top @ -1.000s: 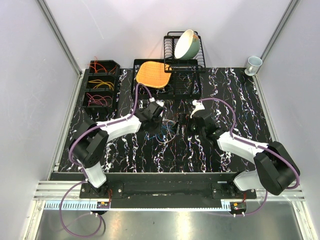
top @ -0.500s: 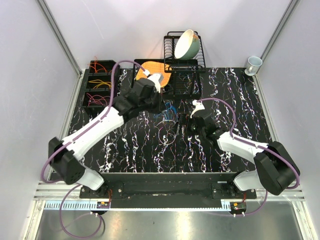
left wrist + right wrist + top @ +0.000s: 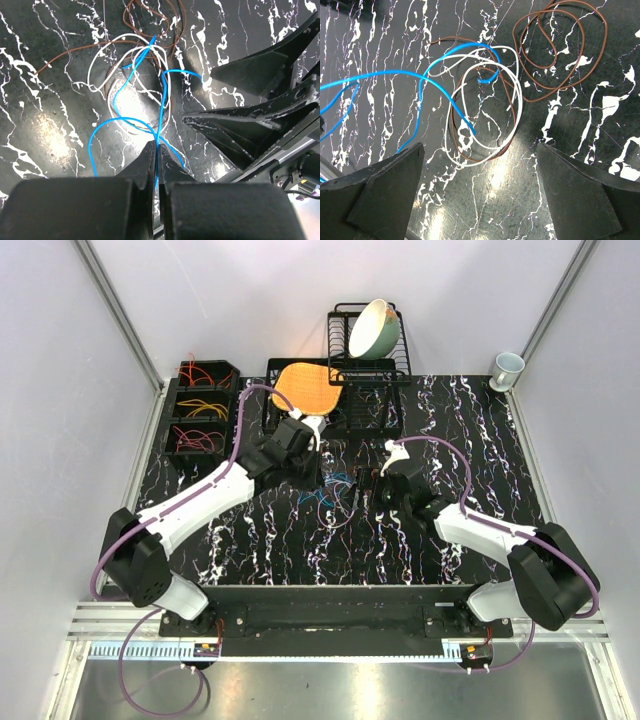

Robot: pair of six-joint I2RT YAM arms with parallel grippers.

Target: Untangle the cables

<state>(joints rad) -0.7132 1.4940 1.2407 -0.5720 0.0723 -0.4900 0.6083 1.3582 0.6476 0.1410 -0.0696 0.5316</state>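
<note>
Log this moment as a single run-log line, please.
left gripper: jaws shut on blue cable | right gripper: jaws open, above white cable | blue cable crosses white cable, brown cable on table

The desk (image 3: 480, 440) is black with white marble veining. Near its middle lie the cables (image 3: 335, 495), a loose tangle: brown loops (image 3: 560, 45) and white loops (image 3: 490, 100) flat on the surface, crossed by blue strands (image 3: 395, 75). Three black bins (image 3: 200, 420) of wires stand at the far left. A black tray (image 3: 272, 368) bearing an orange disc (image 3: 305, 388) and a dish rack (image 3: 370, 410) sit along the far edge, and a mug (image 3: 507, 368) stands at the far right corner.
</note>
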